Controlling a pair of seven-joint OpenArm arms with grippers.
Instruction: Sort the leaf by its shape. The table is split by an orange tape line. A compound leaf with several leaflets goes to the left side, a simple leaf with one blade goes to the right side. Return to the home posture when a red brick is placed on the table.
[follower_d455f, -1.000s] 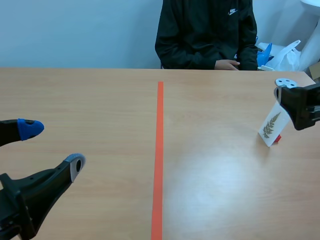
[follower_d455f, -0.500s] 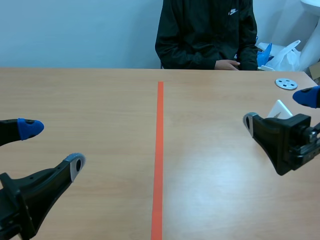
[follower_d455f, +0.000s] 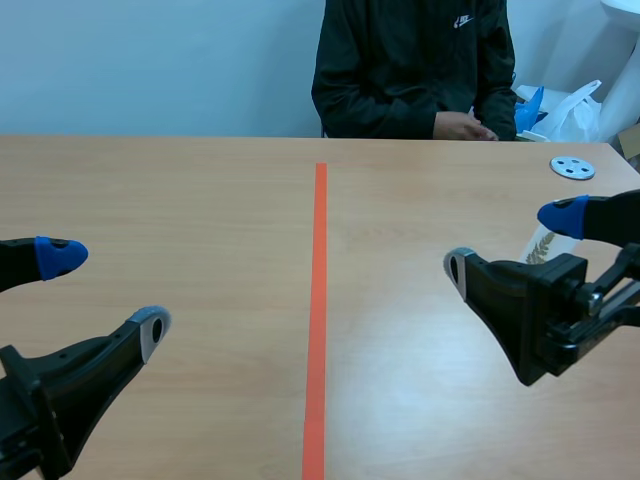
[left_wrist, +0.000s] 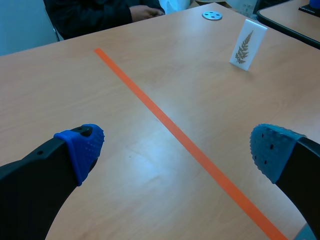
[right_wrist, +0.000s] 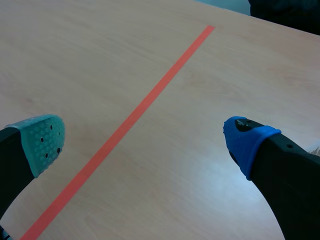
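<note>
1. Since a second ago our right gripper (follower_d455f: 508, 242) is off the leaf card (left_wrist: 246, 45) and drawn back toward us, fingers wide apart.
2. Leaf card: we find it standing right of the tape line (follower_d455f: 319, 300), just beyond that gripper.
3. Left gripper (follower_d455f: 105, 292): fingers apart, well away from the card.

Scene cam sits low between the arms, facing across the table (follower_d455f: 200, 180) toward the person (follower_d455f: 410, 70) at the far edge, with the tape line (follower_d455f: 319, 300) running straight away. Left wrist cam looks forward-down, angled across the line to the leaf card (left_wrist: 246, 45); right wrist cam sits closer over the tabletop, with the line crossing diagonally. All three share the line; scene and left wrist share the card.
</note>
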